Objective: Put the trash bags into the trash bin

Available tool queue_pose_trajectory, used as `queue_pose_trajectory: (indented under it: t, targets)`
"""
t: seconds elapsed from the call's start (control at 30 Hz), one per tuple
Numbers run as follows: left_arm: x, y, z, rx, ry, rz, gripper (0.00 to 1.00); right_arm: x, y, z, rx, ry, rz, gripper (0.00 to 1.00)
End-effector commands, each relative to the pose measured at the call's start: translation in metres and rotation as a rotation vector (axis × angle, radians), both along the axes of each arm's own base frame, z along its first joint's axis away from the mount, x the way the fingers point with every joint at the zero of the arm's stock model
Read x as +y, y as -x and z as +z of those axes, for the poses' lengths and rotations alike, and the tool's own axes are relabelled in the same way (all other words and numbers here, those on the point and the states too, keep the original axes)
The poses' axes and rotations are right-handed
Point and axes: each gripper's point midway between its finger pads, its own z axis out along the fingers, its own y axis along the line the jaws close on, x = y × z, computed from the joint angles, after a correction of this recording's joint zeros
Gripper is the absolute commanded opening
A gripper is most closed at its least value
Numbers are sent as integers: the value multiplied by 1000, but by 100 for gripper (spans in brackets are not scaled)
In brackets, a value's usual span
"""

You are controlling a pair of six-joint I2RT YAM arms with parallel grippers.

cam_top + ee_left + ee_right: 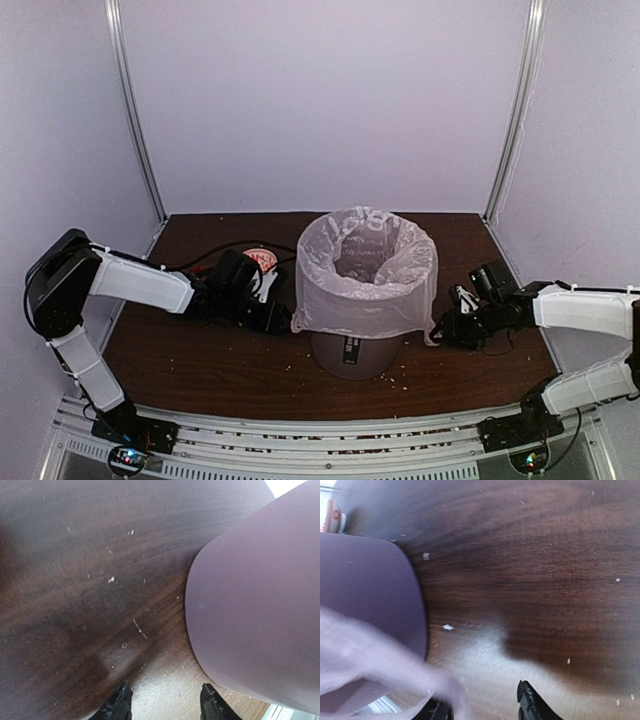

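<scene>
Left claw (165,696) gapes empty beside bin (260,595); right claw (485,705) parted, bag (375,660) across one finger.

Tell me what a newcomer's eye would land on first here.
First, the pale trash bag, draped over the rim of the mauve trash bin in the middle of the table, its hem hanging down the outside. Next, the left gripper and right gripper, low at the bin's two sides with their fingers apart.

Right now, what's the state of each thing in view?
trash bag: lining the bin, folded over its rim.
trash bin: upright, lined.
left tool: open, empty, beside the bin.
right tool: open, bag edge draped at one finger.
</scene>
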Motion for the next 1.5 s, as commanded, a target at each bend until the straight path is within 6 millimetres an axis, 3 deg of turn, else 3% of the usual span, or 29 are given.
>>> queue_pose_trajectory:
  t: [0.0, 0.17, 0.27, 0.37, 0.43, 0.5, 0.63, 0.73, 0.9, 1.0, 1.2, 1.3, 1.47]
  targets:
    - [-3, -11, 45, -119, 47, -3, 49, -1, -5, 45, -72, -21, -15, 46]
    - [20, -10, 59, -125, -42, 61, 55, -20, 0, 94, -131, 24, -80, 59]
    - [36, -6, 76, -149, -66, 110, 62, -33, 7, 120, -155, 64, -114, 62]
    - [37, -2, 114, -215, 18, 112, 68, -38, 0, 168, -244, 62, -137, 62]
    - [28, 6, 150, -275, 139, 60, 71, -36, -10, 203, -307, 52, -135, 61]
    - [15, 16, 169, -300, 247, -14, 73, -28, -22, 235, -359, 30, -114, 59]
    - [-3, 23, 154, -250, 238, -99, 72, -10, -46, 293, -447, -20, -68, 55]
    - [-13, 25, 127, -213, 184, -130, 70, 5, -61, 317, -490, -59, -19, 52]
    - [-12, 29, 73, -149, 139, -124, 66, 52, -68, 338, -531, -141, 125, 50]
    - [-11, 30, 39, -96, 87, -127, 63, 83, -66, 336, -535, -150, 185, 50]
    - [-6, 31, -7, -30, -24, -148, 61, 136, -55, 330, -524, -164, 287, 49]
    - [-8, 28, 6, -66, -16, -154, 62, 149, -53, 334, -530, -172, 308, 49]
    - [-4, 18, 63, -201, 33, -121, 66, 150, -52, 338, -538, -171, 310, 49]
